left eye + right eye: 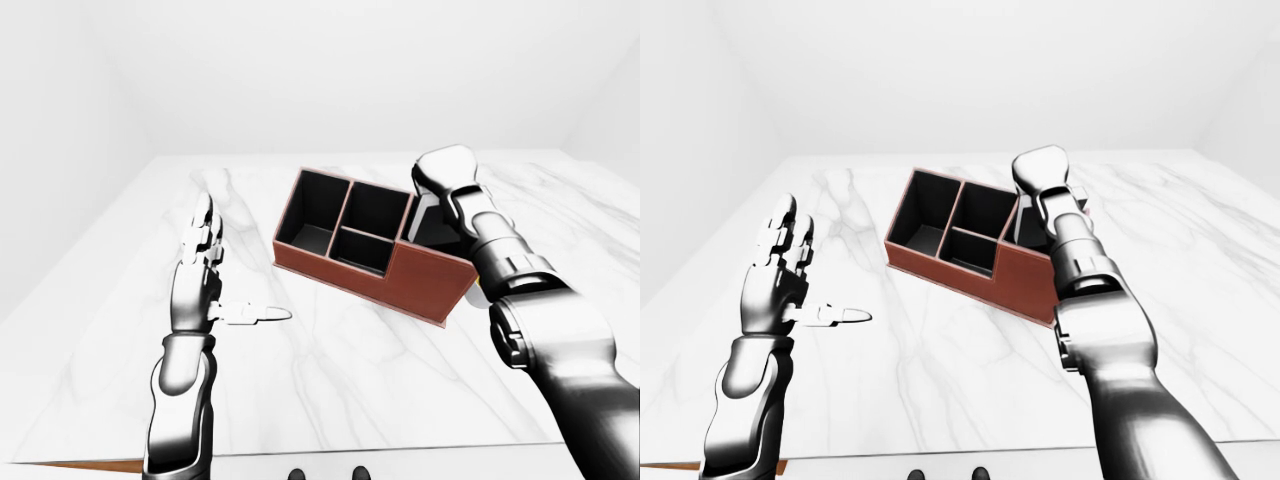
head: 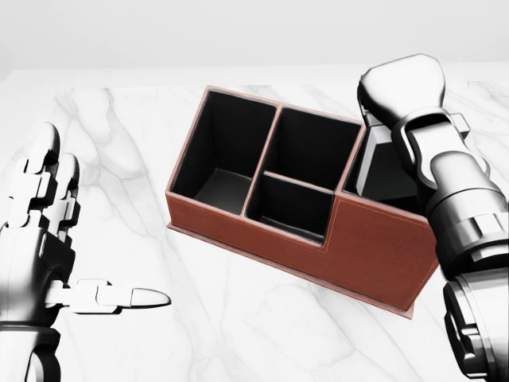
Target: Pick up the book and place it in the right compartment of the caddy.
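Observation:
A brown caddy (image 2: pixel 374 255) with black-lined compartments lies at an angle on the white marble table (image 2: pixel 238 334). In the head view its long right compartment is at the right, under my right hand. My right hand (image 2: pixel 398 87) is shut on a dark grey book (image 2: pixel 380 163), which stands upright with its lower part inside that right compartment. The hand and the compartment wall hide the book's top and bottom. My left hand (image 2: pixel 87 239) is open at the view's left, fingers up and thumb pointing right, well apart from the caddy.
The caddy's other compartments (image 2: pixel 227 151) hold nothing that shows. The table's near edge (image 1: pixel 400 452) runs along the bottom of the left-eye view, and bare white walls stand behind the table.

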